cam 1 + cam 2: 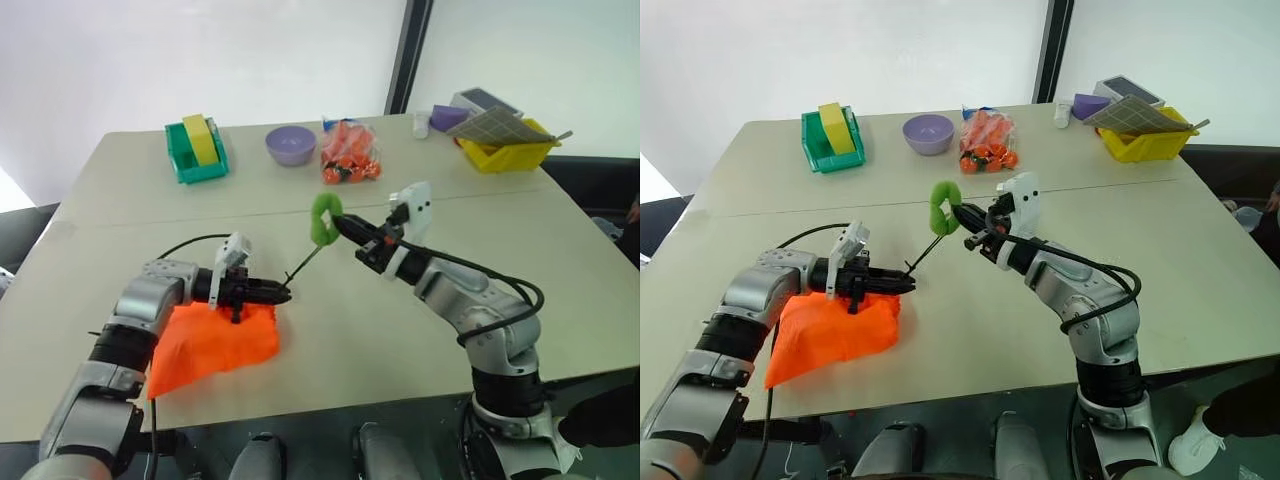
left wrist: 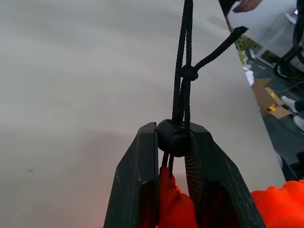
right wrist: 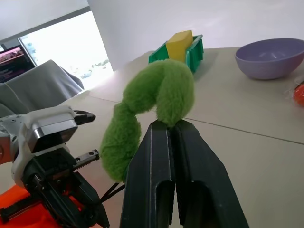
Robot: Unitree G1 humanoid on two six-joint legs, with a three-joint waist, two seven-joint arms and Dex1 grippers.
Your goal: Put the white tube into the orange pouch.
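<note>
Head views: the orange pouch (image 1: 215, 345) lay on the near left of the table (image 1: 420, 330), bulged as though loaded, so the white tube was judged inside, unseen. Left gripper (image 1: 285, 293) sat at the pouch mouth; right gripper (image 1: 962, 214) held the green pull (image 1: 325, 218) raised, the black cord (image 1: 305, 265) taut between, evidently to cinch it.

Left wrist view: jaws clamped on the cord lock (image 2: 172, 137).

Right wrist view: jaws together on the pull

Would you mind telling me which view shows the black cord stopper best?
The left wrist view: the cord stopper sits large between the left gripper's fingers, above the orange pouch. In the eye views it is too small to tell.
</note>
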